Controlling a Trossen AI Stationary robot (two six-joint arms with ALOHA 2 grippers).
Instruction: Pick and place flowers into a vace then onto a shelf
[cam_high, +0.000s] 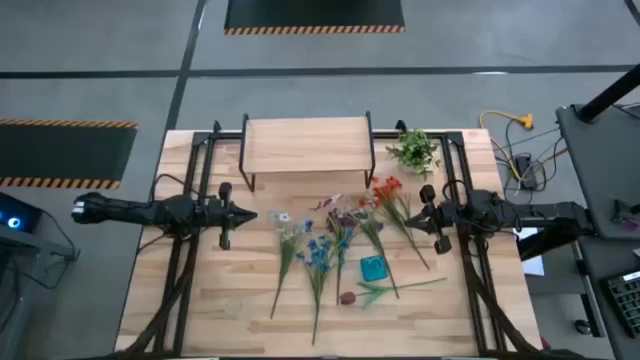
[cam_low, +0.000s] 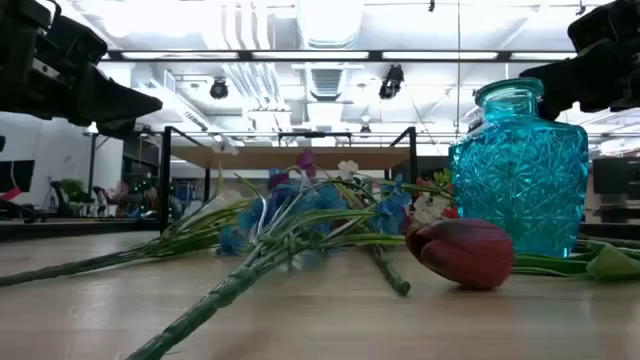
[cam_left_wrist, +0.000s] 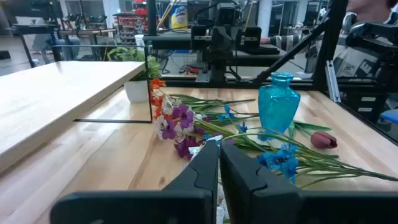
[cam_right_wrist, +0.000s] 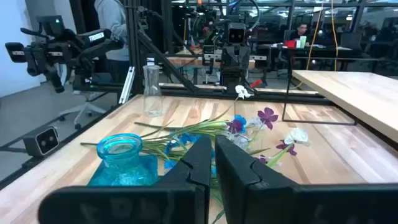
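On the near half of the bench (cam_high: 230, 290) the flowers (cam_high: 325, 245) lie loose, their long green stems fanning toward the front edge and their blue, white, purple and orange-red blooms pointing toward the back. Nearest the low camera a thick green stem runs diagonally across the wood, and a dark red bud (cam_low: 465, 252) rests on its side just in front of the vase (cam_low: 518, 172). The vase is a blue cut-glass bottle standing upright among the stems, toward the right side of the spread, with nothing in its neck.

Level with the blooms, the two arms reach in from either side. The left pincer (cam_high: 243, 215) hovers above the bench just left of the flowers, its two fingers clenched together with only a thin slit between them, holding nothing. The right pincer (cam_high: 418, 213) hangs just right of the orange-red blooms, likewise pressed nearly closed and empty.

Farther back, behind the blooms, stands the shelf (cam_high: 307, 146), a low light wood plank on thin black legs, its top bare. To its right, near the back corner of the bench, sits a small leafy green plant (cam_high: 415, 150) in a white pot.
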